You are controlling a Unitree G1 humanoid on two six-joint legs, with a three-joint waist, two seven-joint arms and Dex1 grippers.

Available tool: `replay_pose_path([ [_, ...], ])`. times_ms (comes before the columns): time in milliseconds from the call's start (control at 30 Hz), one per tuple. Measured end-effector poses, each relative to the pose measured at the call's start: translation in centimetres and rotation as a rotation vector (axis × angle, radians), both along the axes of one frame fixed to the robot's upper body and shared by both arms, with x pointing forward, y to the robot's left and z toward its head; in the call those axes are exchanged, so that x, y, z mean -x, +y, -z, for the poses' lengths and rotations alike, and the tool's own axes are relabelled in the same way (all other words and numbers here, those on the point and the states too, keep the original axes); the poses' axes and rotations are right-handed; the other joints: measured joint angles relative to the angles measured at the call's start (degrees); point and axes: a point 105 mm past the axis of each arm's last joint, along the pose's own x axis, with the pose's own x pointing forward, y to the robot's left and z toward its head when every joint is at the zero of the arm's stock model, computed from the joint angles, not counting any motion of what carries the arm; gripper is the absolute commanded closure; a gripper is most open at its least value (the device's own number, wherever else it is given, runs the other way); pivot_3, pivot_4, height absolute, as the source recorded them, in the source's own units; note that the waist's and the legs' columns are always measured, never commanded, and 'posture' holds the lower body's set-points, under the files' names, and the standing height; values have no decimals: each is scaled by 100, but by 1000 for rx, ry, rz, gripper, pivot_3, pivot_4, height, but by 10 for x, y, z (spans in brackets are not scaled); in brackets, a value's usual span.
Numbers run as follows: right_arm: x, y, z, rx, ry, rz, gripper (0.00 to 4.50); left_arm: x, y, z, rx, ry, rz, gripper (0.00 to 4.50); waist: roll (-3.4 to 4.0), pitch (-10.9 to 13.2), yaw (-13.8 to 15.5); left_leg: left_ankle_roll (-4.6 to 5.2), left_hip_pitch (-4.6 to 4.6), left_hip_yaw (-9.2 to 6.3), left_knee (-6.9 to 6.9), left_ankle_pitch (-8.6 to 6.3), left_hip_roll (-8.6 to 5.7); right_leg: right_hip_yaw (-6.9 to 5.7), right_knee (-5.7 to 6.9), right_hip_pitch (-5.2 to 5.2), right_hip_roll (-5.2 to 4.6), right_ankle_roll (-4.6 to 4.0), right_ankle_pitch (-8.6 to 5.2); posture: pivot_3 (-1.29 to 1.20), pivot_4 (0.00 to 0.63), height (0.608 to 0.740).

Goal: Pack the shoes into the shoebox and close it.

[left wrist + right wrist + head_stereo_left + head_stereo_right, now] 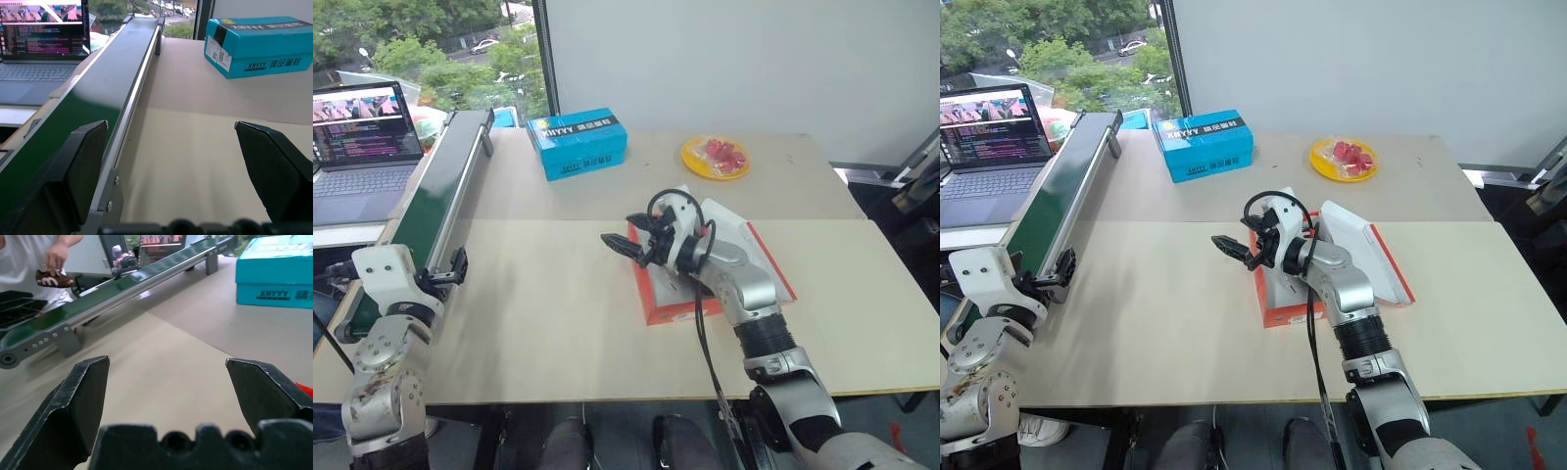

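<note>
We find the shoebox [662, 294] lying open on the pale table [548, 313], a little right of centre, its orange-red wall facing the near edge and its white lid [1371, 250] folded back toward the right. The right arm crosses above it and hides most of the interior, so we cannot tell what lies inside.

The right gripper [625, 243] hangs over the left end of the shoebox, pointing toward the left across the table. In the right wrist view its two black fingers [78, 401] stand spread wide with bare table between them; it has hold of nothing.

The left gripper [460, 264] sits at the near left of the table, just beside the green conveyor belt [440, 201] that runs along the left edge. In the left wrist view its fingers [73, 181] are likewise spread wide, one in front of the belt's rail and the other over the table, with nothing held.

One shoe [54, 279], dark brown with a white side mark, is in a person's hand [56, 255] beyond the far side of the conveyor belt, well apart from the shoebox.

At the back of the table we note a blue box [578, 142] with white lettering and a yellow plate [715, 157] holding red pieces. A laptop [362, 147] stands open left of the belt.
</note>
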Motion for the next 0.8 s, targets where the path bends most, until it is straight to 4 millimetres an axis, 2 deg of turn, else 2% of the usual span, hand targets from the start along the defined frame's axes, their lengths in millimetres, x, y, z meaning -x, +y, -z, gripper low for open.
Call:
replay_pose_path([
  [367,-13,-19,8,1,-5,91,0,-1,-4,-3,-13,-20,34,38,0,0,-4,0,0,5,0,0,0,0,0,0,2,0,0,0,150,740],
  [633,-18,-19,3,-3,-35,103,0,-1,-5,-7,-27,-40,42,38,0,0,-11,0,1,6,0,0,1,1,0,0,3,0,0,0,150,740],
  [800,-19,-20,7,9,-28,109,0,-2,-6,-8,-44,-46,42,38,0,0,-10,0,1,6,0,0,1,1,2,0,2,0,0,0,150,740],
])
